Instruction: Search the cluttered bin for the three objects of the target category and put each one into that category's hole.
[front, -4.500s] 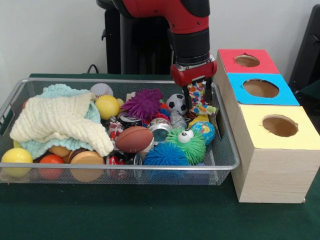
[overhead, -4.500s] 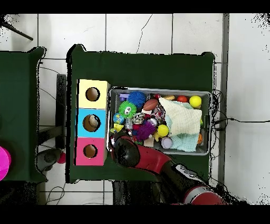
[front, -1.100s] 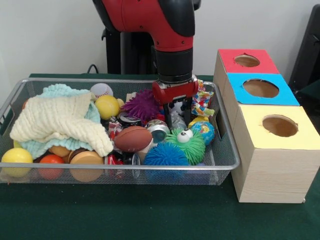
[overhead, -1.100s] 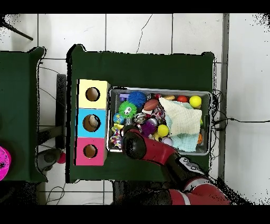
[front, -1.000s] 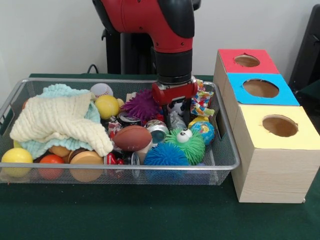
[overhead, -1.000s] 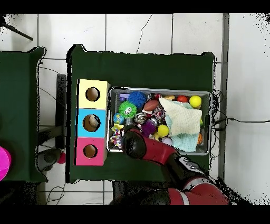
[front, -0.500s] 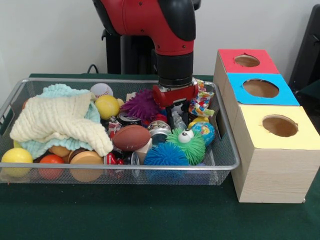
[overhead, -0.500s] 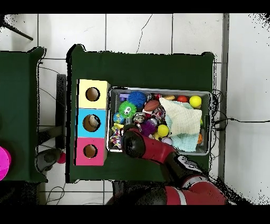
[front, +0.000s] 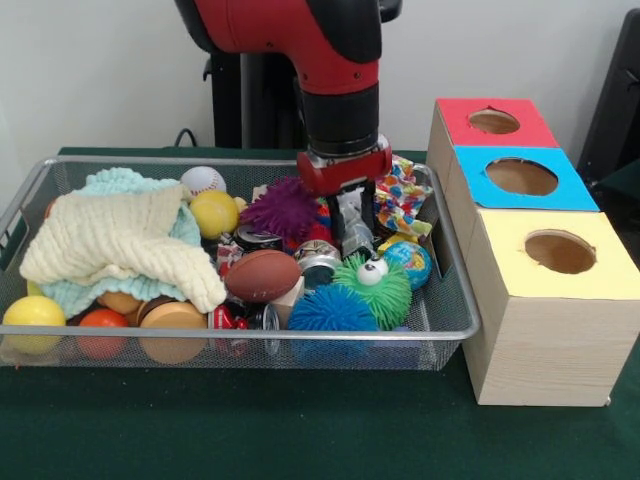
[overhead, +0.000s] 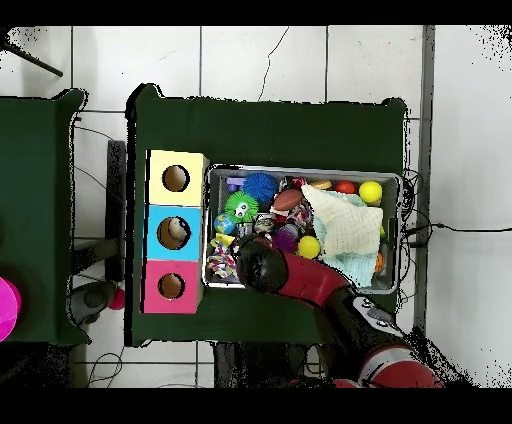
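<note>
A cream knitted cloth (front: 125, 245) lies over a pale blue cloth (front: 120, 182). A brown toy football (front: 264, 276) sits beside a green spiky ball (front: 375, 290) with googly eyes. A yellow ball (front: 34, 313) occupies one corner.

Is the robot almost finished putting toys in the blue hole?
Not yet. Something pale shows inside the blue hole, so maybe one is in. The gripper is down in the cluttered bin; I cannot tell if it holds anything. More searching remains.
</note>
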